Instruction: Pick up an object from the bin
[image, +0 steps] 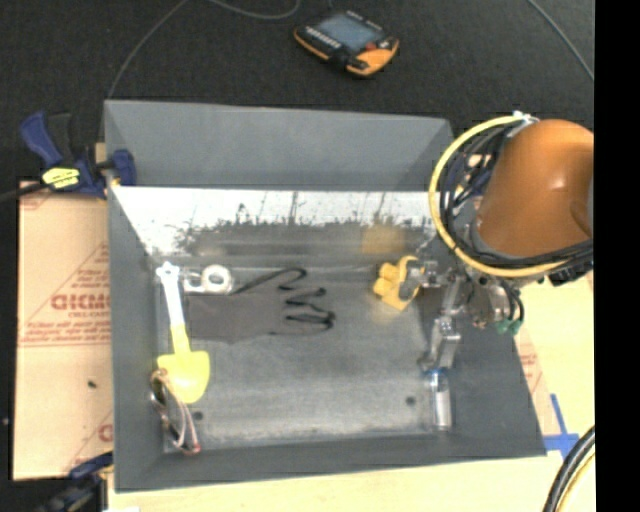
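**Single arm over a sparsely filled bin, gripper low by the right wall**

The grey metal bin (135, 310) holds a few scattered things. The arm enters from the right under its rounded orange cover (535, 185), which is ringed by yellow and black cables (450, 205). The two-finger gripper (439, 400) reaches down to the bin floor close to the right wall, over bare metal. Whether it is open or closed cannot be told from this angle, and nothing can be seen in its grasp.

The nearest thing is a small lumpy yellow object (392, 282). It lies towards the back right of the floor, just beside the wrist and apart from the gripper's tip.

A dark grey glove with black-edged fingers (305, 305) lies left of the middle of the floor, towards the back. A small white ring-shaped piece (213, 279) rests at the back left.

Along the left side lies a long yellow plastic tool with a pale handle and a broad yellow head (180, 345), its head pointing to the front. Touching that head, in the front left corner, is a thin dark looped frame (178, 425) whose kind is unclear.
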